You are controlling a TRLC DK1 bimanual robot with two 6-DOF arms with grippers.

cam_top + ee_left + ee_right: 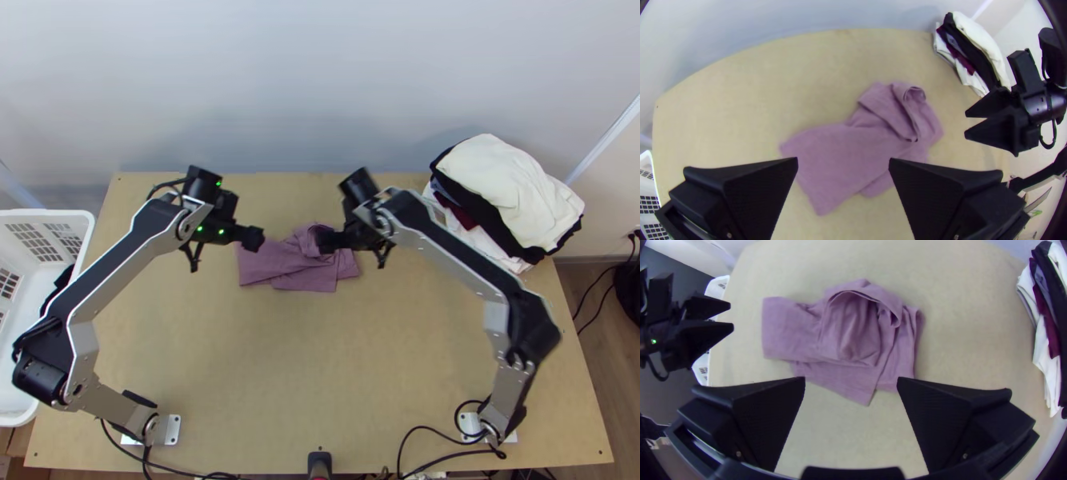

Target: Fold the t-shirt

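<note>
Though rumpled, mauve t-shirt (308, 278)

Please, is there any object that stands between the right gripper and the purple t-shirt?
Nothing visible stands between the open right gripper and the bunched t-shirt. The left gripper is near the shirt's left end in the top view, and the clothes pile lies beyond the right gripper, out of the way.
</note>
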